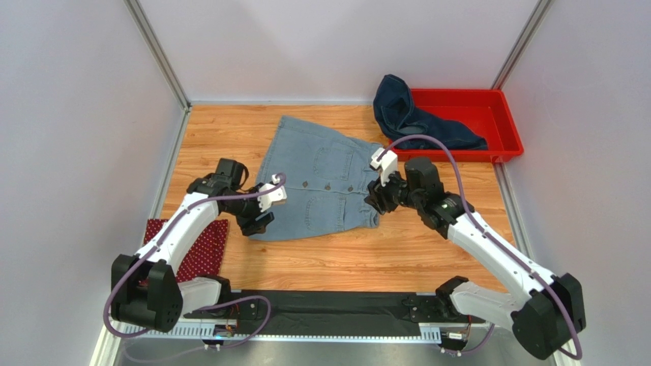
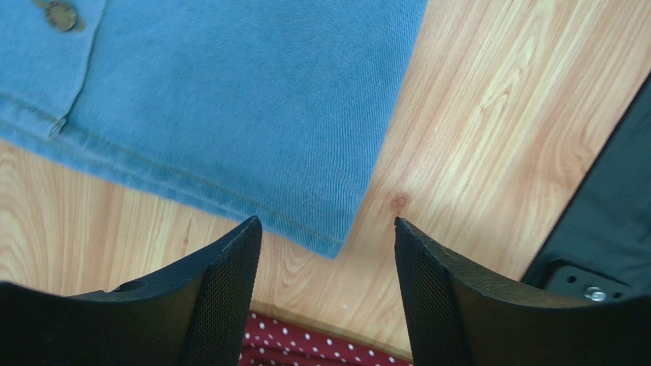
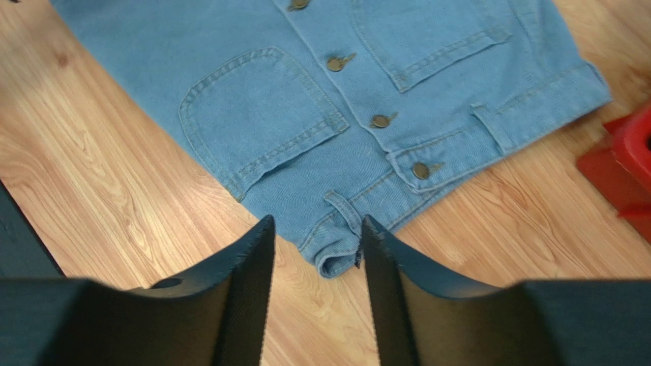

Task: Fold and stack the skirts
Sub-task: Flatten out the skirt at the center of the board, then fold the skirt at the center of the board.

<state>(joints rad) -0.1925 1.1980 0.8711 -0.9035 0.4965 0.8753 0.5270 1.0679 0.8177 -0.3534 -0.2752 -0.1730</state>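
step: light blue denim skirt is spread flat mid-table, fold not yet made by the look of it
left gripper: jaws parted wide, nothing held, over near-left hem corner
right gripper: jaws partly apart, empty, near-right waistband corner between them
others: dotted red skirt near left; navy skirt draped over red tray, far right
next: both corners probably to be pinched and carried across

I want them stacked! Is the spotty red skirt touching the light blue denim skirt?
Apart. The left wrist view shows wooden table between the light blue denim skirt and the dotted red skirt.
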